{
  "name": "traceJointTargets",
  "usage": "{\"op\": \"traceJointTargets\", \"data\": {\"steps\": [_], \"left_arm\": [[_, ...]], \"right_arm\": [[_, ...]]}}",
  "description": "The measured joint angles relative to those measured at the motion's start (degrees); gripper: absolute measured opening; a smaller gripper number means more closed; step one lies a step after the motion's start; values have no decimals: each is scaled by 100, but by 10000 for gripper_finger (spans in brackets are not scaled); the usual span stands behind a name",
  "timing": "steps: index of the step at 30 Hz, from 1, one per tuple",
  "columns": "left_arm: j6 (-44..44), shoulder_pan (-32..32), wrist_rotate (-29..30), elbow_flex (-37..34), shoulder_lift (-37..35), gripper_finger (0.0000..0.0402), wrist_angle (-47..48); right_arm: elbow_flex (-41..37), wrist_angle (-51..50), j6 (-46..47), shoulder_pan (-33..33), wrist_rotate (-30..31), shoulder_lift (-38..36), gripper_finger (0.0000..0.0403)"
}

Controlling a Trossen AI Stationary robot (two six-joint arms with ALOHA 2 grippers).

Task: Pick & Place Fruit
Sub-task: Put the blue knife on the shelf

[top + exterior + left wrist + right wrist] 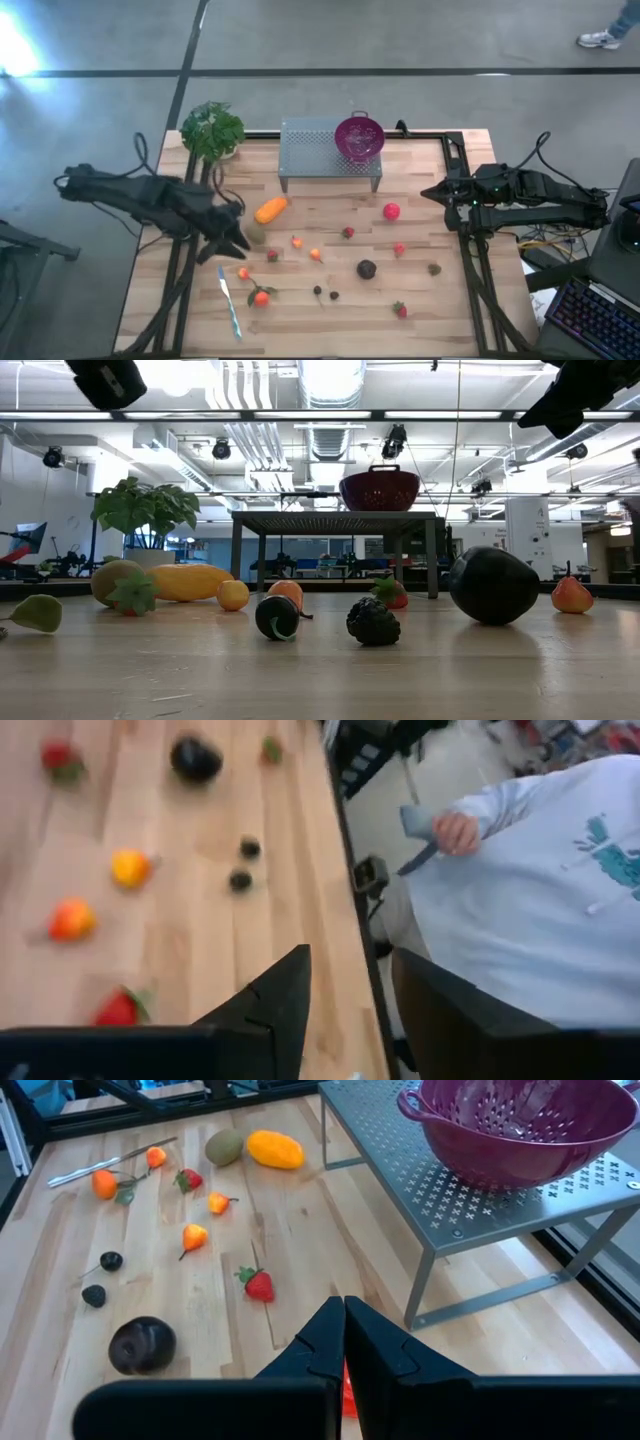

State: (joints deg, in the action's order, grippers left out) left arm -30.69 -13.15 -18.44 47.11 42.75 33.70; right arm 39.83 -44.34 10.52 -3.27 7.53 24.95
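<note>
Small toy fruits lie scattered on the wooden table. The elongated orange one (pixel 271 209) lies beside the olive-green one (pixel 257 232), the red ball (pixel 391 211) is toward the right, and the dark purple ball (pixel 367 269) (pixel 142 1345) is nearer the front. Tiny red and orange pieces (pixel 297 241) lie between them. My left gripper (pixel 238 245) (pixel 350 965) is open and empty, hovering above the table just left of the olive-green fruit. My right gripper (pixel 428 192) (pixel 344 1308) is shut and empty, raised near the table's right edge, right of the red ball.
A purple colander (pixel 359 137) sits on a grey perforated metal stand (pixel 320 150) at the far edge. A leafy plant (pixel 212 129) stands at the far left corner. A thin blue-and-white stick (pixel 230 300) lies near the front left. A person in a white top (pixel 520 890) stands beyond the near edge.
</note>
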Motion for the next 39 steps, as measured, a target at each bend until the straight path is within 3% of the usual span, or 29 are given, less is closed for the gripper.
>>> {"op": "traceJointTargets", "data": {"steps": [15,29,33,39], "left_arm": [[-4644,-1821,1330,106,1189,102,79],[-8868,-2737,1487,108,2504,101,60],[-9585,-3005,1421,108,2810,101,52],[-9704,-3014,1379,213,3191,101,43]], "right_arm": [[0,7,-2,0,2,-4,8],[0,5,-2,0,2,-2,8],[0,7,-2,0,2,-2,8],[0,7,-2,0,2,0,8]]}}
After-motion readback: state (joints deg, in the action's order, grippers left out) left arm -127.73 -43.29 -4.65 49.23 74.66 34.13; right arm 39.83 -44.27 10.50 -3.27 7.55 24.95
